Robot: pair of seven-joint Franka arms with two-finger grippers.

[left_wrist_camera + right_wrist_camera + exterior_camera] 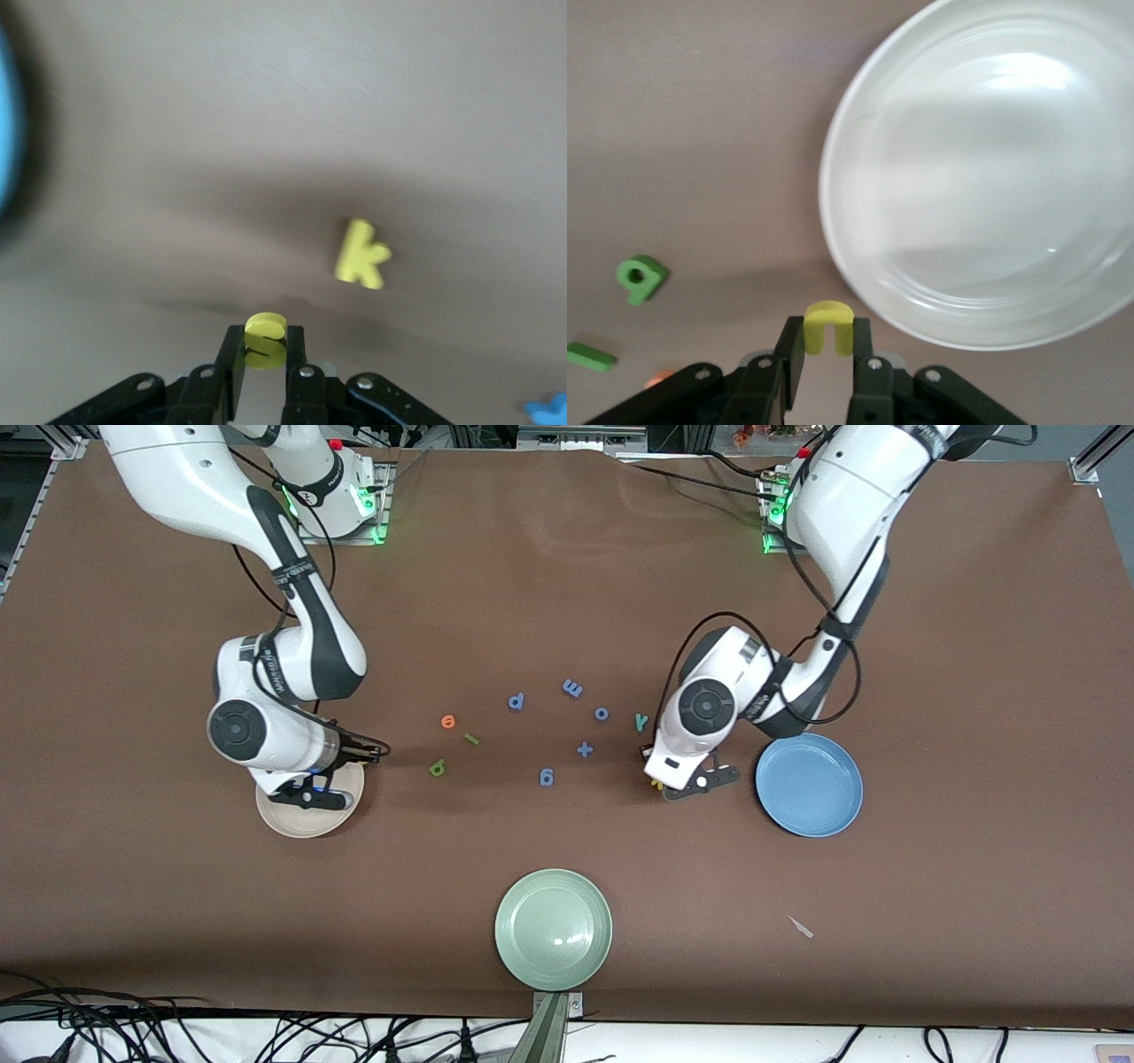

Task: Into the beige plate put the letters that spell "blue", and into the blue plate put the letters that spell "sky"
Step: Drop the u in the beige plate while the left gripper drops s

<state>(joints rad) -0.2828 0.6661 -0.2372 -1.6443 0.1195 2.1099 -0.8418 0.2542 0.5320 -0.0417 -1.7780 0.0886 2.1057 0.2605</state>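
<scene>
Gripping both: left gripper clamps yellow "s" near blue plate; right gripper clamps yellow "u" by beige plate, ready for drops.

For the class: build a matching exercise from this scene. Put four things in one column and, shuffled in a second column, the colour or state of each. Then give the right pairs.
Things
1. left gripper
2. right gripper
3. letter "b"
4. letter "e"

Colour or state
A. orange, on the table
B. shut on the yellow "s"
C. green, on the table
D. shut on the yellow "u"

Pairs: 1-B, 2-D, 3-C, 4-A
</scene>
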